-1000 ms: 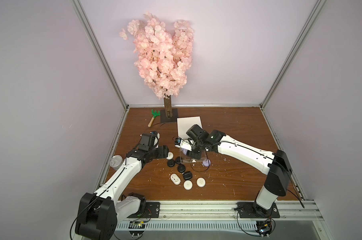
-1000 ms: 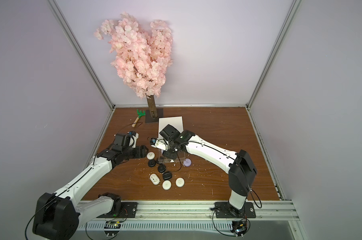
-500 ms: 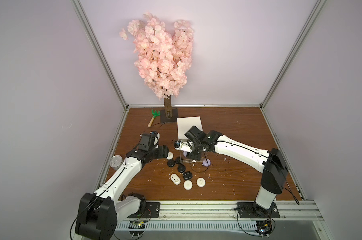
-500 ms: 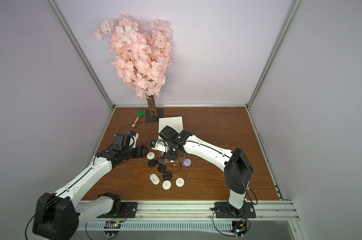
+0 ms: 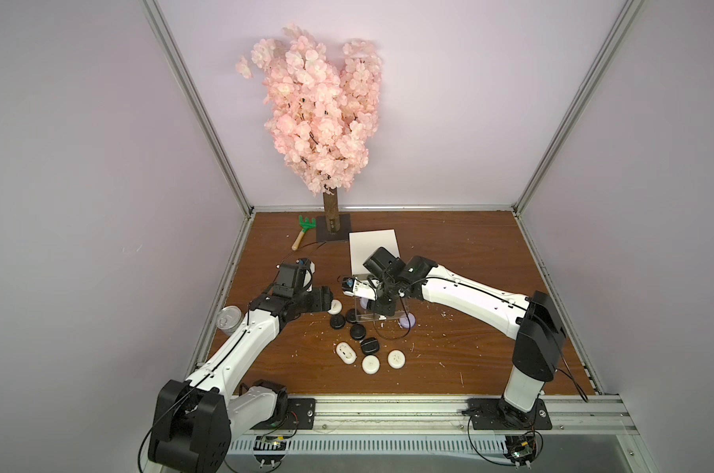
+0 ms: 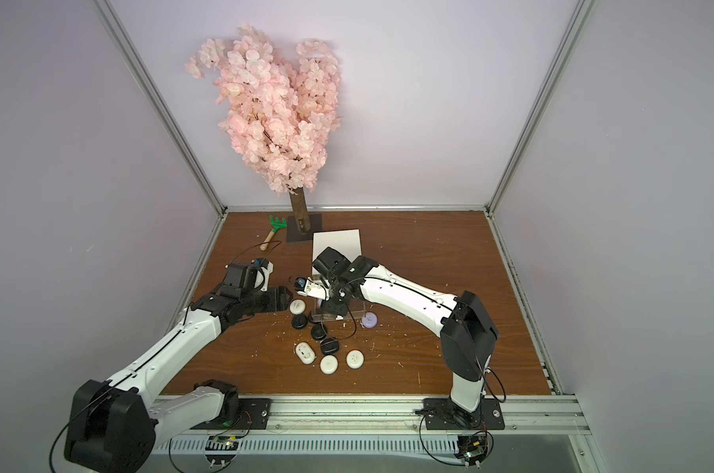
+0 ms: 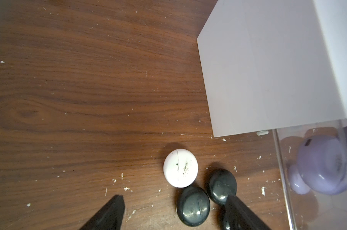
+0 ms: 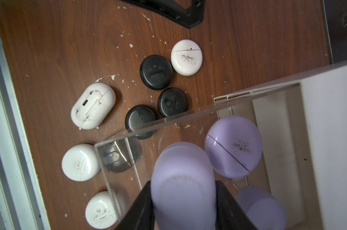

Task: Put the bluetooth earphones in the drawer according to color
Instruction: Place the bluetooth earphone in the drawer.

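Tabletop, rail side first.

White cases: four outside the drawer. Three lie in a loose row nearest the rail, one of them oval. A lone white case lies beyond the black cluster, touching it.

Black cases: four, bunched between the white row and the drawer.

Left tool: jaws spread wide, nothing between them, low over the black cluster.

Right tool: jaws clamped on one lavender case, held over the pulled-out clear drawer.

Second and third lavender cases lie inside that drawer. Fourth lavender case is at the drawer's right-hand front corner; inside or just outside, cannot tell. Lavender seen: four.

Behind: one white cabinet. Left edge: one tin can. Far wall: one blossom tree, one green rake.
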You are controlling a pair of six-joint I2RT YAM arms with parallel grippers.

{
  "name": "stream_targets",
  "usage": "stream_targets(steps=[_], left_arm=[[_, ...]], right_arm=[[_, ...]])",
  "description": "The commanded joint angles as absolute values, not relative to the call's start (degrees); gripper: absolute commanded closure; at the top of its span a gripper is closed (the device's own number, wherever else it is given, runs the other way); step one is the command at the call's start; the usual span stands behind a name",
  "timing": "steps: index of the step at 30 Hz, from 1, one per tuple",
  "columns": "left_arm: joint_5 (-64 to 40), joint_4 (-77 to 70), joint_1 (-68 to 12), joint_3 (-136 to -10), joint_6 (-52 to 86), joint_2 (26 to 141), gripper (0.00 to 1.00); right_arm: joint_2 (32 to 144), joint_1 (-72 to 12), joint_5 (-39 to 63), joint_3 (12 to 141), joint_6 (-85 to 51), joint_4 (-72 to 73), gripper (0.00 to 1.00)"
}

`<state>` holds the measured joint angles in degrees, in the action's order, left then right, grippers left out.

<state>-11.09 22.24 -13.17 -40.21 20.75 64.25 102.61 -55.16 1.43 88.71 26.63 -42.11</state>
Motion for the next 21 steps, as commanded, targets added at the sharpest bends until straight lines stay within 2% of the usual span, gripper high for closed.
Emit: stream_targets(steps=[1,14,21], left_arm=[[-10.1,22.3,-12.9,-39.9,20.0,64.4,0.16],[-9.8,22.4,-12.9,-39.9,20.1,64.2,0.16],[-9.8,22.4,-12.8,-39.9,20.1,64.1,0.16]], right_arm=[[103.1,-55.5,2.8,90.8,27.2,-42.9,0.53],[102.7,-55.4,1.3,91.1,27.0,-42.7,0.40],[101.3,-55.4,-2.4,92.9,25.8,-40.5,0.40]])
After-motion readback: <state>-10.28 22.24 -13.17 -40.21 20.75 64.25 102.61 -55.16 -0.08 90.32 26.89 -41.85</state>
